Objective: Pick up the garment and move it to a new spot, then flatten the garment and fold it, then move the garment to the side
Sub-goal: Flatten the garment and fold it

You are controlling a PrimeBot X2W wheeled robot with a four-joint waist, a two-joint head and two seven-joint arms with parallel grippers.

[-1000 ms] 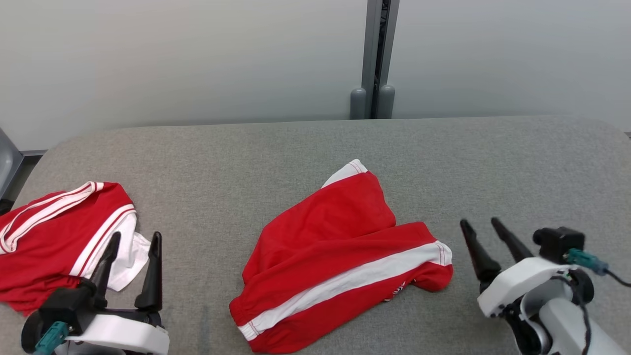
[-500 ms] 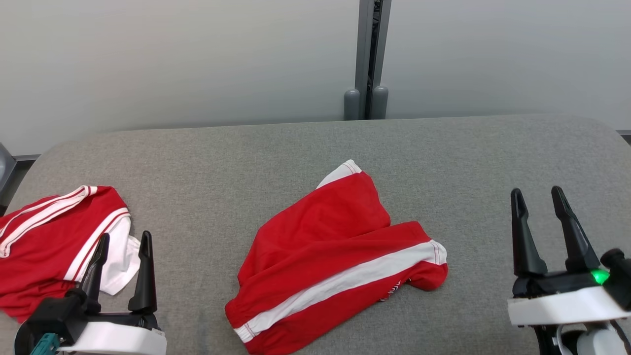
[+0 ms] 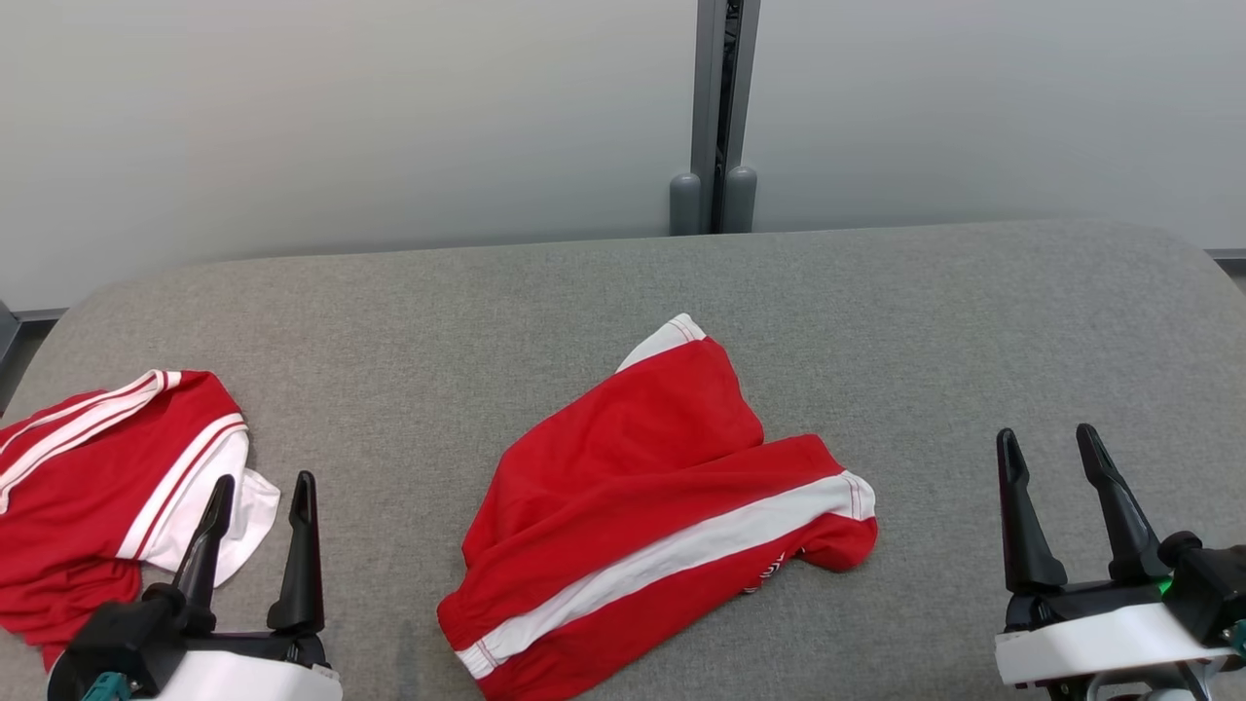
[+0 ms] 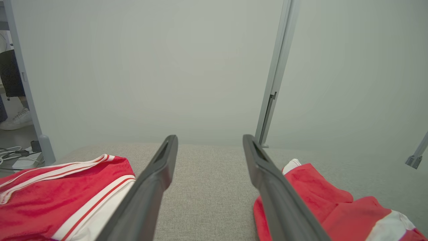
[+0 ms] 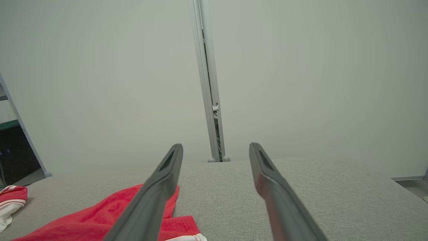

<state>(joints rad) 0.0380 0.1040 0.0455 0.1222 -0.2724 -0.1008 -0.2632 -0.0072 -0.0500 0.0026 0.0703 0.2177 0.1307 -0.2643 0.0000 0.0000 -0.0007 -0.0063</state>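
A red garment (image 3: 642, 506) with a white side stripe lies loosely folded at the middle of the grey padded table (image 3: 876, 321). My left gripper (image 3: 264, 481) stands open at the lower left, to the left of this garment, with nothing between its fingers. My right gripper (image 3: 1045, 435) stands open at the lower right, a clear gap from the garment's right edge. In the left wrist view the open left gripper (image 4: 210, 137) frames bare table, with the garment (image 4: 321, 201) to its right. In the right wrist view the garment (image 5: 110, 214) lies behind the left finger of the open right gripper (image 5: 216, 145).
A second red and white garment (image 3: 97, 477) lies rumpled at the table's left edge, just beyond my left gripper; it shows too in the left wrist view (image 4: 50, 190). A pale wall with a grey post (image 3: 715, 107) stands behind the table.
My right gripper has drawn away from the middle garment's right edge, out to the right, and now points straight up the view. The camera has shifted a little. The garments lie as before.
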